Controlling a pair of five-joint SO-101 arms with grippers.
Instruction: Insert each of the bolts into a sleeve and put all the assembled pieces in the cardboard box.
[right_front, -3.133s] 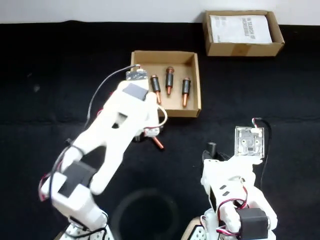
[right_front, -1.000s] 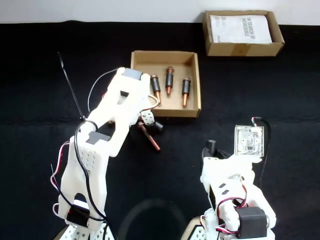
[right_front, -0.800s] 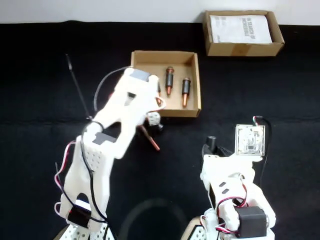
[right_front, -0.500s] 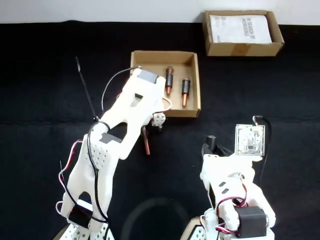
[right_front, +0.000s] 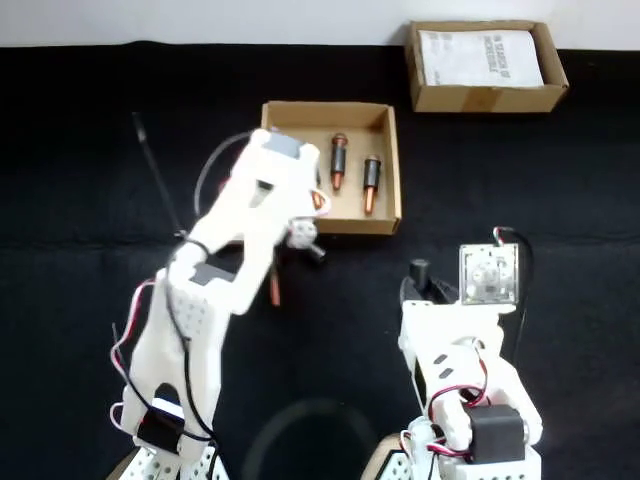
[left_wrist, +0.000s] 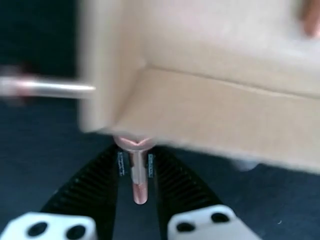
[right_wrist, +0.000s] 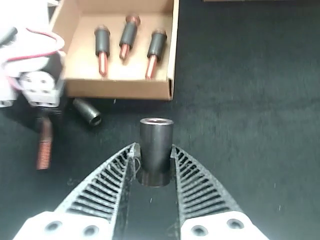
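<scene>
Black tabletop (right_front: 560, 200), and the cardboard box (right_front: 365, 224) sits on it with three assembled pieces (right_wrist: 127, 37) side by side inside. Just outside the box's near wall, the left gripper (left_wrist: 135, 155) is clamped on a copper bolt (left_wrist: 136, 175), threaded end pointing away from the box. A loose sleeve (right_wrist: 90, 114) lies beside that wall. Farther out, the right gripper (right_wrist: 155, 149) pinches a dark sleeve (right_wrist: 156, 135) upright.
</scene>
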